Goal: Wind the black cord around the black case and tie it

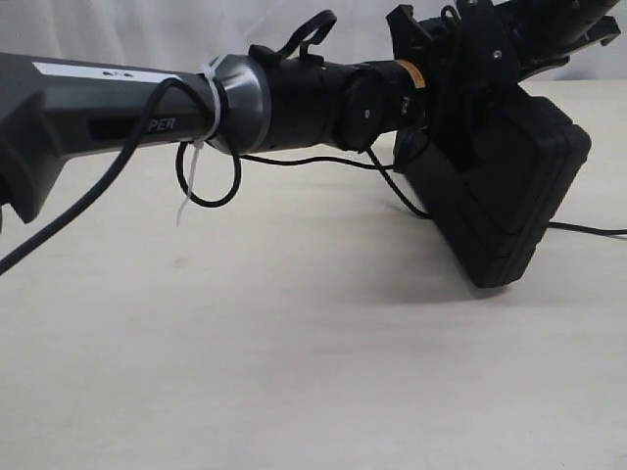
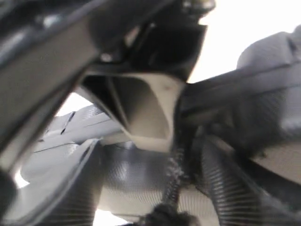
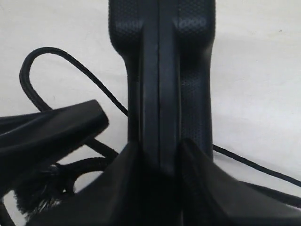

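On the tabletop (image 1: 294,372) the case (image 1: 509,196) is leaning, its rim pinched in my right hand (image 3: 160,146). I am judging that a firm clamp matters for winding. My left hand (image 1: 456,59), spread or not I cannot tell, is hovering just beside the cord (image 3: 44,49)'s frayed end.

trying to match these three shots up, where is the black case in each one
Exterior view: the black case is at right, tilted up on one edge.
Left wrist view: too blurred to pick it out.
Right wrist view: its narrow edge runs up the middle, clamped in the right gripper.
Shared landmark: the black cord trails beside the case in the exterior and right wrist views.
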